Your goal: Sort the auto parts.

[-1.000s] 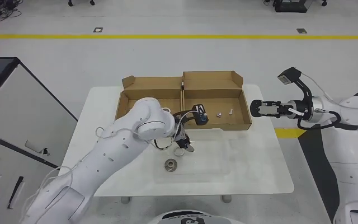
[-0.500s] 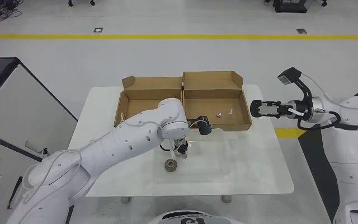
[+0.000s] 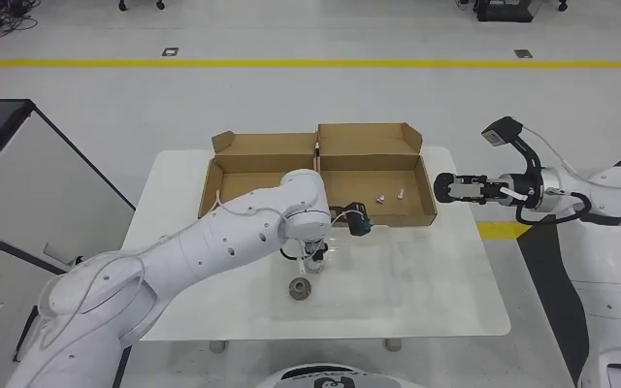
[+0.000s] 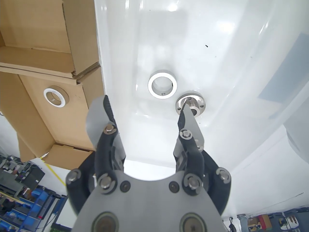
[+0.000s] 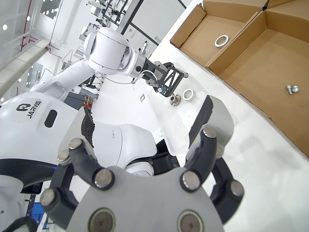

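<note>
Two open cardboard boxes stand touching side by side at the far edge of the surface (image 3: 446, 291). The left box (image 3: 254, 155) holds one metal ring, the boxed ring (image 4: 54, 97), lying flat on its floor. The right box (image 3: 374, 145) holds two small bolts (image 5: 291, 89) lying close together near its outer wall. In front of the boxes lies a clear shallow tray (image 3: 417, 267), and in it a second ring, the loose ring (image 4: 162, 84), rests flat just beside a flanged hub (image 4: 190, 103), the two not quite touching. The left end effector (image 4: 144, 102) hangs over this pair with its fingers spread wide and nothing between them; one fingertip lines up over the hub in the left wrist view. The right end effector (image 3: 439, 185) is held level off the surface's right edge, just beside the right box, its fingers likewise well apart and gripping nothing.
</note>
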Robot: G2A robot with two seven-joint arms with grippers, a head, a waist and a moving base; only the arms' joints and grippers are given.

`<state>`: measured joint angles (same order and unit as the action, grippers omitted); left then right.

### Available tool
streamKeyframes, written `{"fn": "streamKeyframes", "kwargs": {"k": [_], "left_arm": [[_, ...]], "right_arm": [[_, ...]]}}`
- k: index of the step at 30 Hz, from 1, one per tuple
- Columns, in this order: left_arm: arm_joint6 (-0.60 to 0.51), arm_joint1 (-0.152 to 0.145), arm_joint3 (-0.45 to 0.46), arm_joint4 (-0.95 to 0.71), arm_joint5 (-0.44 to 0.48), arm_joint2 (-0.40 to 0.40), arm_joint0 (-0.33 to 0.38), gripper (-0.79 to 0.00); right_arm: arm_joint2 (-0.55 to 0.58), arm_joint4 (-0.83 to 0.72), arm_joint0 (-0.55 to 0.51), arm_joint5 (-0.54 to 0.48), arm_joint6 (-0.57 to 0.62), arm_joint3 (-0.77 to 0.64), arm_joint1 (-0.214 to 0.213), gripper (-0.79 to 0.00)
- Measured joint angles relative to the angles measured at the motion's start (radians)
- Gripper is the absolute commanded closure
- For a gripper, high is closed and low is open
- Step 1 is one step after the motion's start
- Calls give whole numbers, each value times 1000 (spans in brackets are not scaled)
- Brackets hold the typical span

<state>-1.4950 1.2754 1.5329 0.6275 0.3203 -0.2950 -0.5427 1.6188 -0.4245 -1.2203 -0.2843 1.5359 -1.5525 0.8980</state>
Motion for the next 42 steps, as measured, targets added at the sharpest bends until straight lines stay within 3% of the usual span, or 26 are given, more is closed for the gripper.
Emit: {"fn": "streamKeyframes", "kwargs": {"k": [11,18,26,32,42], "left_arm": [[45,-26,62,94,-29,-54,-28,-385],[40,-56,169,101,46,-87,-62,-391],[46,-81,189,57,51,2,-41,-369],[64,-70,134,18,69,57,-21,-366],[103,-19,-6,28,108,106,1,-357]], "right_arm": [[0,0,0,0,0,0,0,-785],[0,0,0,0,0,0,0,-785],[0,0,0,0,0,0,0,-785],[0,0,0,0,0,0,0,-785],[0,0,0,0,0,0,0,-785]]}}
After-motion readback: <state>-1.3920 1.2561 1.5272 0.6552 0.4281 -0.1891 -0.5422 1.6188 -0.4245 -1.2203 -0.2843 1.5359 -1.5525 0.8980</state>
